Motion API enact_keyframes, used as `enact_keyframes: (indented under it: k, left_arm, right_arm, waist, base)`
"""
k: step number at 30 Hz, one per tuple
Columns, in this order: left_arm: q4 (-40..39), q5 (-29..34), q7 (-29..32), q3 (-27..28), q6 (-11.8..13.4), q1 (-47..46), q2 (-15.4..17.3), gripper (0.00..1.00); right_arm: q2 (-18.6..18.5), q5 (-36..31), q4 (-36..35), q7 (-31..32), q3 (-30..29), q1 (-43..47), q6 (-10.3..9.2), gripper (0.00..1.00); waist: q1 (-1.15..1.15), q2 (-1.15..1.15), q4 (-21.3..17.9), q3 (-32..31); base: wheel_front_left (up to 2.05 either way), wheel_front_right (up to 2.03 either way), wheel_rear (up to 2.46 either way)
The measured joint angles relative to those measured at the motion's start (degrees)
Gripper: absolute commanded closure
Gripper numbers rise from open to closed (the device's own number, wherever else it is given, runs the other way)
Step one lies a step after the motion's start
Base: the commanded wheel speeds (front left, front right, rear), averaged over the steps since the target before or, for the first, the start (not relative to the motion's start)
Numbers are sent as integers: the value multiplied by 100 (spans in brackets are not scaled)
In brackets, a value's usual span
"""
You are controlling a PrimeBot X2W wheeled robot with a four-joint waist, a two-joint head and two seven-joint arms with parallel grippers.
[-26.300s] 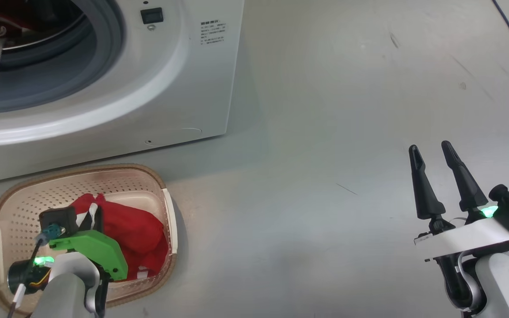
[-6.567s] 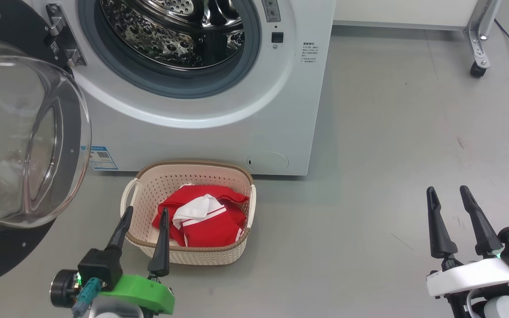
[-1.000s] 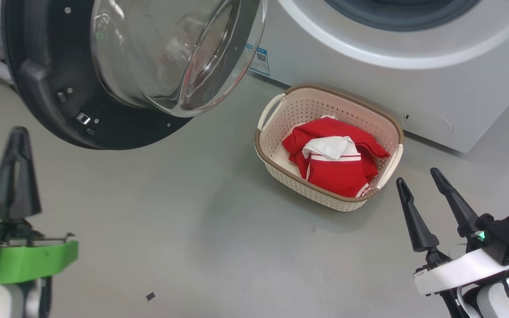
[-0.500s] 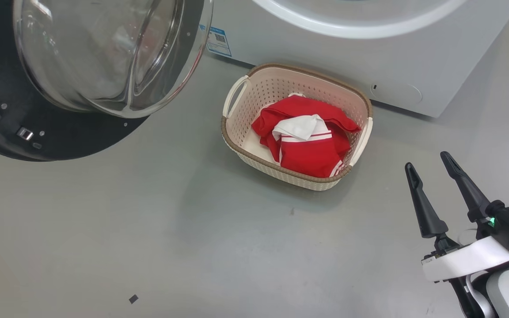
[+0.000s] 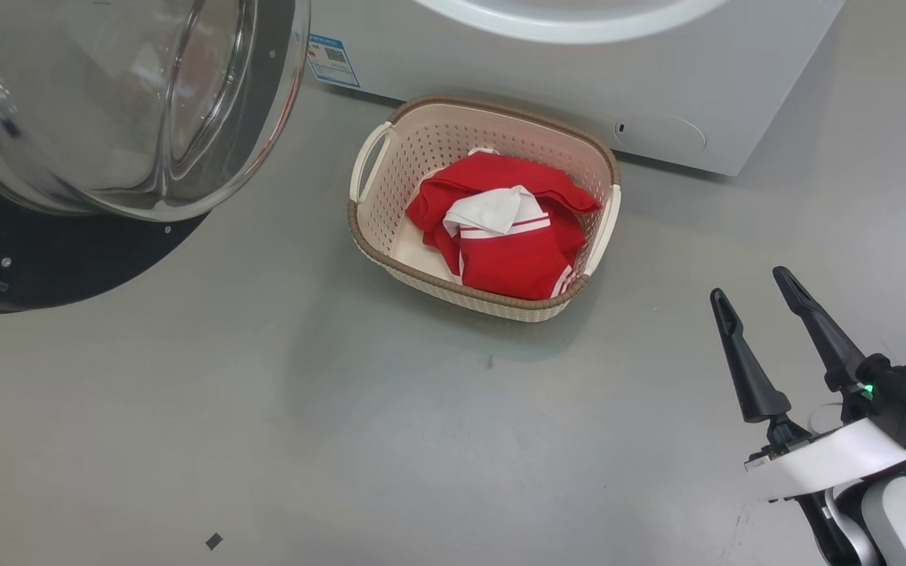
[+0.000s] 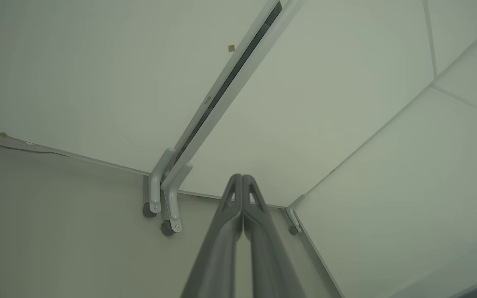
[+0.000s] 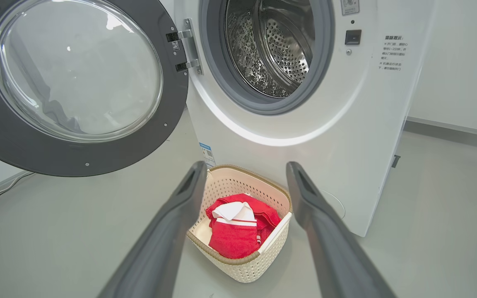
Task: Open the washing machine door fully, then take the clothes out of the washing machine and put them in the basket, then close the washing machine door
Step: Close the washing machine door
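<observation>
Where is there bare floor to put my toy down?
Bare floor stretches between the washing machine door, the basket and the right gripper. More lies right of the basket, along the washing machine. It is crowded in the basket, holding the clothes, and in the narrow strip behind it.

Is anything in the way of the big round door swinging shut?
Nothing visible blocks it. The washing machine door hangs open on its hinge, and no cloth hangs out of the drum mouth. The basket with the clothes stands under the mouth, and looks lower than the door's bottom edge.
</observation>
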Motion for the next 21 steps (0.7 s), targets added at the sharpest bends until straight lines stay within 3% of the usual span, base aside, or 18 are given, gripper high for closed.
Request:
enact_keyframes:
  k: [9,21]
  left_arm:
    - [977,-505,756,468,8,-645,-177,100]
    - [1953,-802,1778,501,8,-1174,-396,100]
  right_arm:
    - [-29,40,2,-2,27,-48,0,0]
    - [-26,56,32,-19,135,-110,0,0]
  waist:
    - [0,0,-68,34]
    - [0,0,-89,-36]
  base:
    - [0,0,0]
    - [0,0,0]
